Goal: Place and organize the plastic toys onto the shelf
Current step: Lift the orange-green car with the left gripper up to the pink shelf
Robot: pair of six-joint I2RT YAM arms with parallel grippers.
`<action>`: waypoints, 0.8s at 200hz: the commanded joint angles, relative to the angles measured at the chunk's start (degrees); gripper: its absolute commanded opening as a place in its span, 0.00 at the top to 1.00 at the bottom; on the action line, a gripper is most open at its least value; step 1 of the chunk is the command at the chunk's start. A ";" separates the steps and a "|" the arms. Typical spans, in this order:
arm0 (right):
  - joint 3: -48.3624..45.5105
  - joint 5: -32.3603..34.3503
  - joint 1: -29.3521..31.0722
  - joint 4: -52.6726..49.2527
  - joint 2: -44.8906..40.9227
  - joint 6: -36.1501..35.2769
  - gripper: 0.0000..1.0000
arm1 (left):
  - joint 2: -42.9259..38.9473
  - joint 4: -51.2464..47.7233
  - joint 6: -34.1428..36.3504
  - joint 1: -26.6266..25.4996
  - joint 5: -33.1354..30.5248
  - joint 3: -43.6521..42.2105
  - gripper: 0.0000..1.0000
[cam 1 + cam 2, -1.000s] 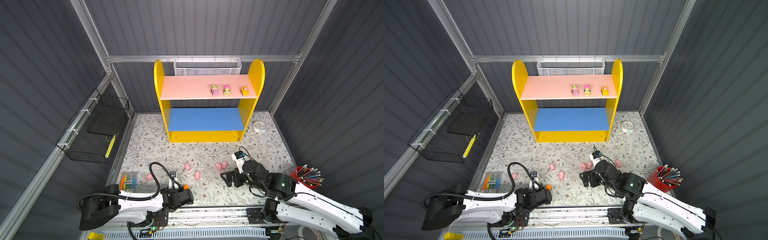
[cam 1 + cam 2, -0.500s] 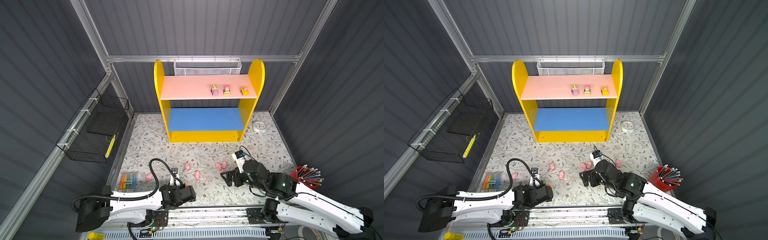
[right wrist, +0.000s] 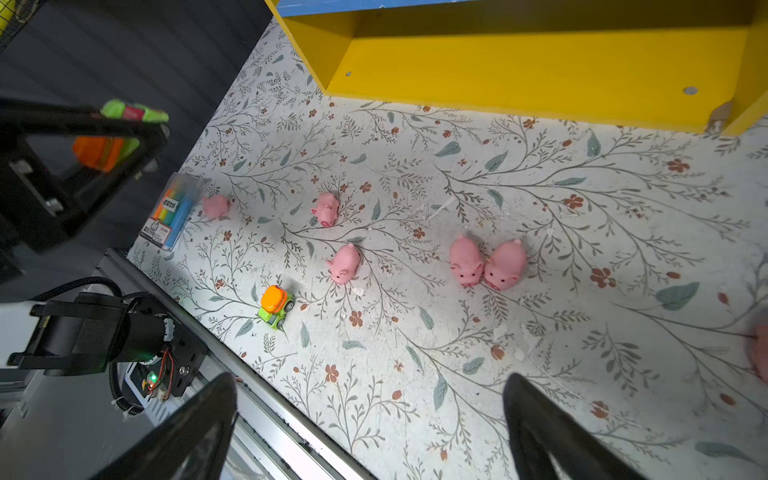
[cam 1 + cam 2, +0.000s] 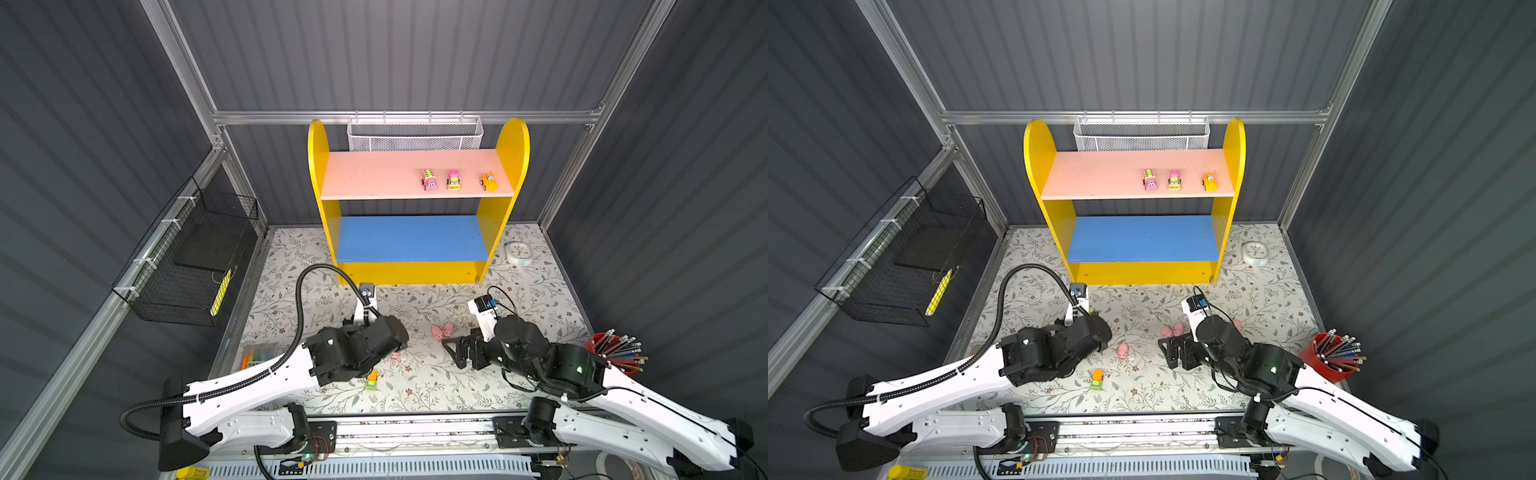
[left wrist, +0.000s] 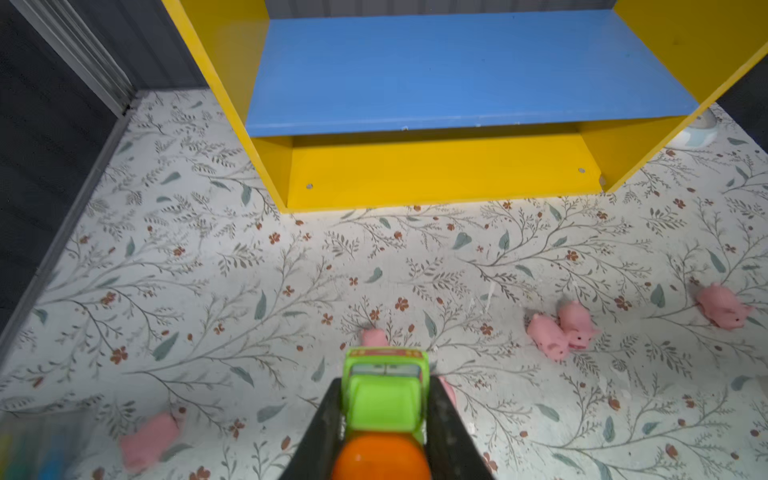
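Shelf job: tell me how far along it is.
Done: three toy vehicles sit on the pink upper board. In hand: the left jaws are shut on a green-and-orange truck, off the floor. Left: a second truck and the pink pigs lie on the floral mat; the right jaws stand open, holding nothing.

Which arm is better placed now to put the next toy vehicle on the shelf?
Left. The left gripper is shut on a green-and-orange toy truck and faces the shelf. The right gripper is open and empty.
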 commanded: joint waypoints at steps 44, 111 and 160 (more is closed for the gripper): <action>3.25 0.94 0.18 -2.17 -0.67 -1.45 0.01 | 12.79 0.55 24.76 6.86 2.16 26.08 0.73; 4.67 2.02 0.18 -3.08 -1.46 -2.08 0.01 | 22.05 2.69 34.19 15.00 8.46 44.75 0.73; 7.05 1.52 0.18 -3.44 -1.21 -2.60 0.01 | 29.26 1.00 37.03 20.36 13.07 59.46 0.73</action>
